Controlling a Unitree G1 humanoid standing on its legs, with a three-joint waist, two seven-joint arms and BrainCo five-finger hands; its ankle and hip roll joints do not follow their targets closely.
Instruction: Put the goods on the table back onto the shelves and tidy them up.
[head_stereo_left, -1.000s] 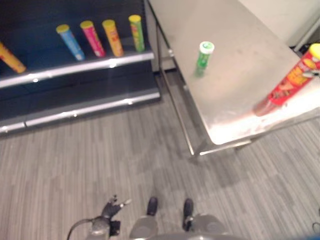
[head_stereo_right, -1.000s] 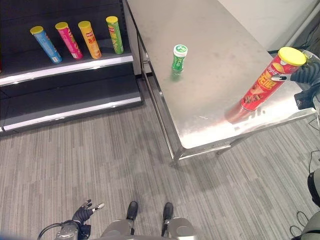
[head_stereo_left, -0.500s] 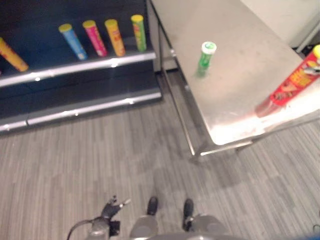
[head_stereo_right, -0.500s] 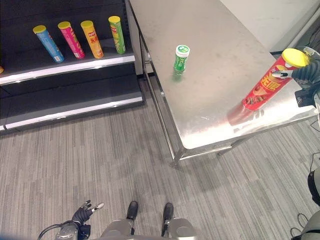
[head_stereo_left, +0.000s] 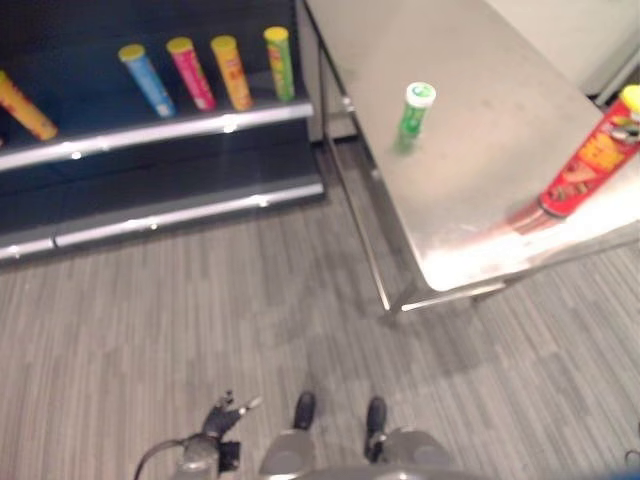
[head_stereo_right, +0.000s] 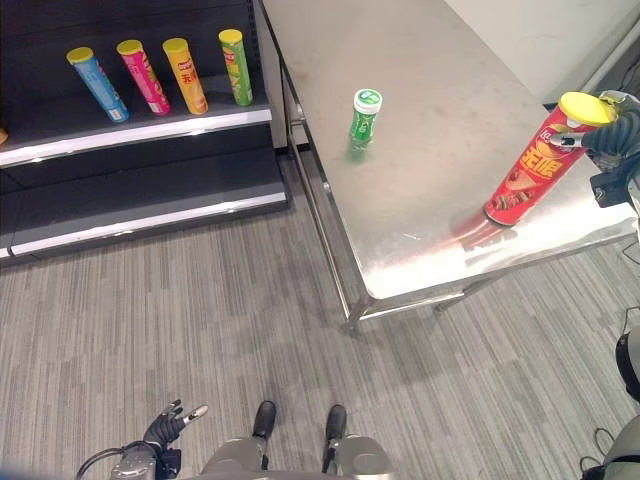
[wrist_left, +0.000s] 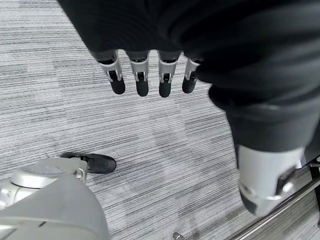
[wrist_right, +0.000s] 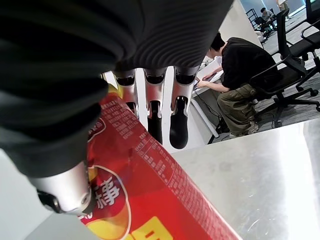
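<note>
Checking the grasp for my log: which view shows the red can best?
The right eye view: the whole red can stands on the table, the right hand at its top. Left eye view cuts it at the edge; the right wrist view shows its label close up.

The two eye views look steeply down from the robot's head, well above the scene; both take in the shelves (head_stereo_right: 150, 120) at upper left, the steel worktop (head_stereo_right: 440, 150) at upper right and the grey floor (head_stereo_right: 250, 330) below, the right eye reaching further towards the worktop's right end. The left wrist view looks along the left hand (wrist_left: 145, 80) from very close, facing down at the floor. The right wrist view looks along the right hand (wrist_right: 150, 100) just above the worktop, past a red can (wrist_right: 145, 200), towards a seated person (wrist_right: 240, 75) beyond.
</note>
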